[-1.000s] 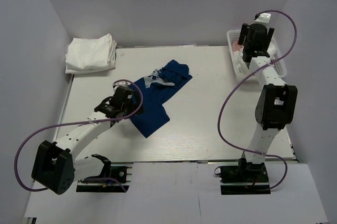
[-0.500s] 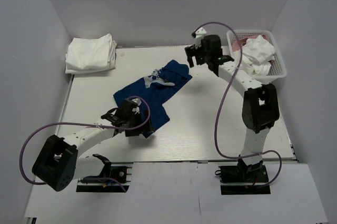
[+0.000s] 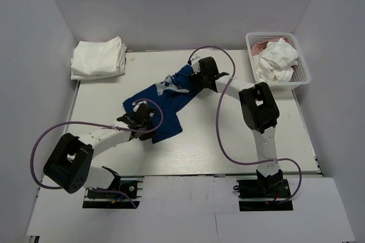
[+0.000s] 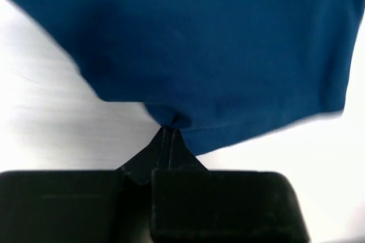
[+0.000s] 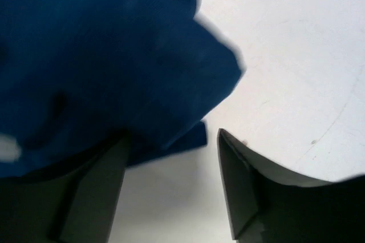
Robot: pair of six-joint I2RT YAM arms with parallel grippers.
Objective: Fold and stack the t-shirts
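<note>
A navy blue t-shirt (image 3: 168,101) with a white print lies crumpled mid-table. My left gripper (image 3: 149,123) sits at its near left edge. The left wrist view shows that gripper (image 4: 168,129) shut, pinching the hem of the blue cloth (image 4: 217,43). My right gripper (image 3: 193,81) is down at the shirt's far right corner. In the right wrist view its jaws (image 5: 171,136) stand apart, with a blue corner (image 5: 142,72) lying between and over the left finger (image 5: 97,186). Folded white t-shirts (image 3: 98,57) are stacked at the back left. A white t-shirt (image 3: 277,57) and a pink one (image 3: 259,45) fill the basket.
The white lattice basket (image 3: 302,75) stands at the back right corner of the white table (image 3: 228,140). Grey walls close in the left, back and right sides. Purple cables loop from both arms over the table.
The right arm swung from the basket over to the navy shirt's far corner, its jaws narrowing. The left gripper slid along the shirt's near edge and closed on the hem.
</note>
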